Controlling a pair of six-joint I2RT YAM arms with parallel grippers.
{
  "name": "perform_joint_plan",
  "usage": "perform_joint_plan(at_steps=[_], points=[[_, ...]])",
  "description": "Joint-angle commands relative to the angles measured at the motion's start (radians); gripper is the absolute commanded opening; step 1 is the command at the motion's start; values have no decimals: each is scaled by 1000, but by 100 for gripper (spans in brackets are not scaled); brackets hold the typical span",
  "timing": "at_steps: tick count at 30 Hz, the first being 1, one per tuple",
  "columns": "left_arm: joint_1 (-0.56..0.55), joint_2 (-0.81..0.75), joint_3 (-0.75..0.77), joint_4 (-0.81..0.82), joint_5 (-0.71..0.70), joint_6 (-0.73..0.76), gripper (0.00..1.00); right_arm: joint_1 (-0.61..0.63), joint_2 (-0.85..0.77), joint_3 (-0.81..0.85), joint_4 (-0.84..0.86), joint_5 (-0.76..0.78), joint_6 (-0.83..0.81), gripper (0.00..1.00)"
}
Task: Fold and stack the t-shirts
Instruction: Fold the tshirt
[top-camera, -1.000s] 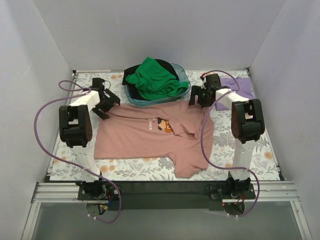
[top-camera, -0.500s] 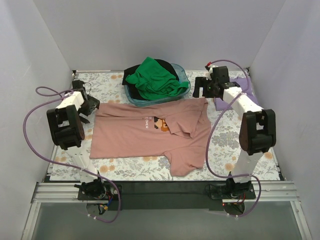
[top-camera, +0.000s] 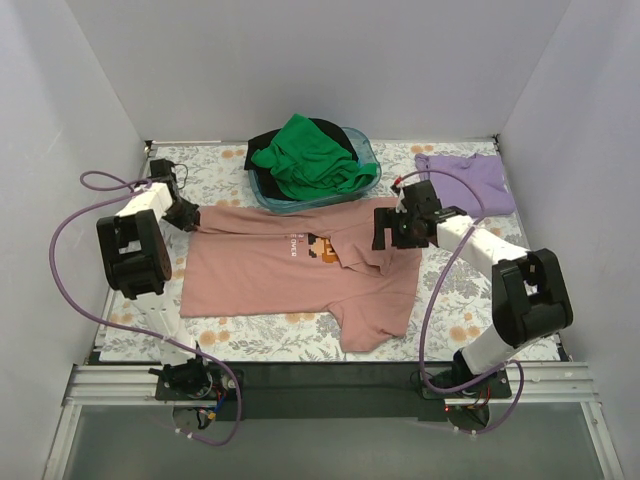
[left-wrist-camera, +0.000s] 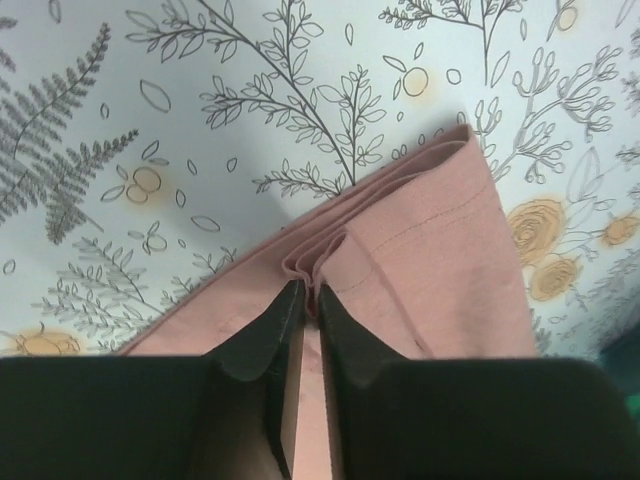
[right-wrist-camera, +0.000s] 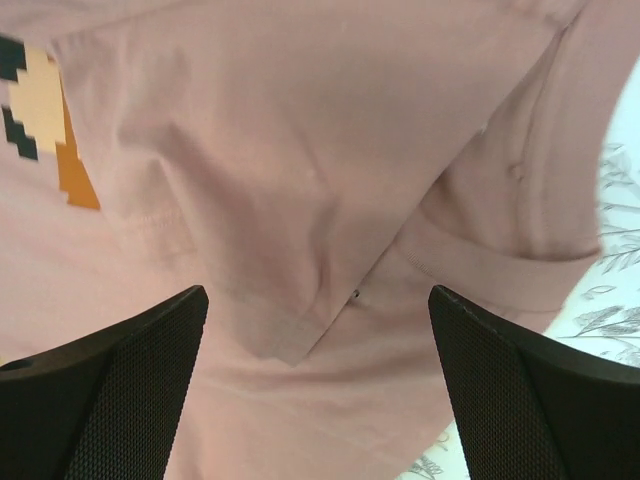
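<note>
The dusty pink t-shirt (top-camera: 290, 270) lies spread on the floral table, its pixel graphic (top-camera: 325, 248) facing up and its right side folded over. My left gripper (top-camera: 188, 217) is shut on the shirt's far-left edge; the left wrist view shows pink cloth (left-wrist-camera: 430, 270) bunched between the closed tips of the left gripper (left-wrist-camera: 305, 296). My right gripper (top-camera: 385, 230) hovers open over the folded-over right part. In its wrist view the right gripper (right-wrist-camera: 318, 310) stands wide above the pink fabric (right-wrist-camera: 300, 130). A lavender t-shirt (top-camera: 468, 180) lies back right. Green (top-camera: 310, 155) and black (top-camera: 265, 141) tees are piled in a basin.
A clear blue basin (top-camera: 368, 152) stands at the back centre with the green and black tees. White walls close in the left, back and right sides. Purple cables loop beside both arms. The floral cloth (top-camera: 480, 300) shows to the right of the pink shirt.
The left gripper has closed on the pink shirt's left edge. The right arm has swung from the back right corner forward over the shirt, uncovering the lavender tee.
</note>
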Motion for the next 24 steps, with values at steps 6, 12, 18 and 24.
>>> perform_joint_plan(at_steps=[6,12,18,24], points=[[1,51,0,1,-28,-7,0,45,-27,-87,-9,-4,72,83],[4,11,-22,-8,-108,-30,0,47,48,-63,-6,-6,85,53],[4,12,-16,-16,-108,-24,0,48,104,-52,6,-13,101,21],[5,8,-19,-19,-110,-24,0,51,29,-35,-35,10,113,1]])
